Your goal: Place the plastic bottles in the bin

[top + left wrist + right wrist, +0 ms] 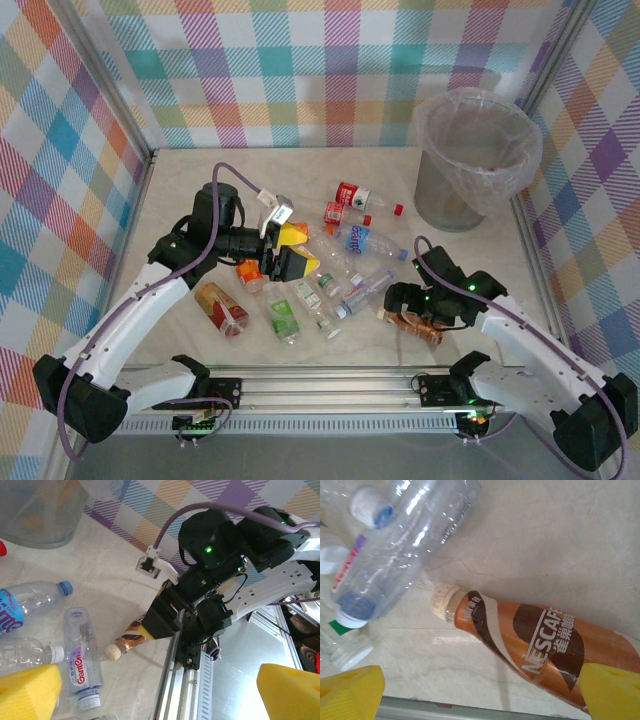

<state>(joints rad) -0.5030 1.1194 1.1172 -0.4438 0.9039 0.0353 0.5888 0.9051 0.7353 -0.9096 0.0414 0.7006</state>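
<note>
Several plastic bottles lie scattered mid-table, among them a blue-labelled one (366,240), a red-labelled one (354,194) and a green-labelled one (285,321). The grey bin (474,160) with its clear bag stands at the back right. My right gripper (404,304) (480,695) is open, low over a brown Nescafe bottle (540,645) (421,329) lying near the front edge. The bottle's base end runs under the right pad (611,691). My left gripper (287,250) (160,700) hovers open over the pile, nothing between its yellow pads (26,690).
A clear white-capped bottle (405,545) lies just beyond the Nescafe bottle's cap. The aluminium rail (330,385) borders the near table edge. Checked walls enclose the table on three sides. The right arm's gripper (165,620) faces the left wrist camera.
</note>
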